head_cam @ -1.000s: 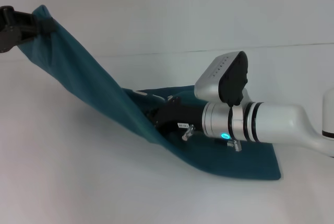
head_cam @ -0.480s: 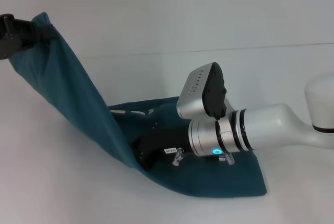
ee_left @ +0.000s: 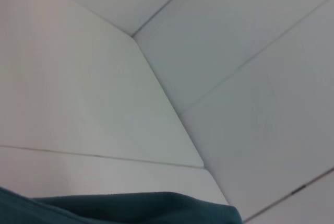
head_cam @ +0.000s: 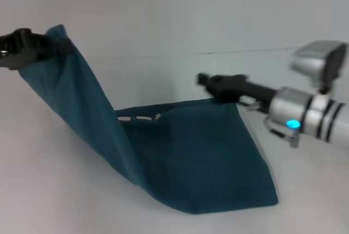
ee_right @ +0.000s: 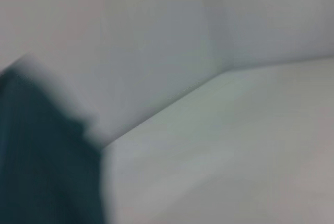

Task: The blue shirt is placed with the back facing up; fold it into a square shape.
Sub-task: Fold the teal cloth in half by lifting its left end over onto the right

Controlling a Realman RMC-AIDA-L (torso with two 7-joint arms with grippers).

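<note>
teal blue shirt [head_cam: 191,157] hangs from the left gripper [head_cam: 54,46], clamped on its raised corner; right gripper [head_cam: 210,81] holds nothing, jaw gap unclear.

you see the blue shirt [head_cam: 202,152] in plain dark teal, small white marks at its collar, black grippers, white worktop [head_cam: 54,190].

A plain white table [head_cam: 65,190] stretches across the foreground, bare surface all round. Behind it rises a pale wall [head_cam: 180,10], meeting the tabletop along what looks like a thin dark seam.
</note>
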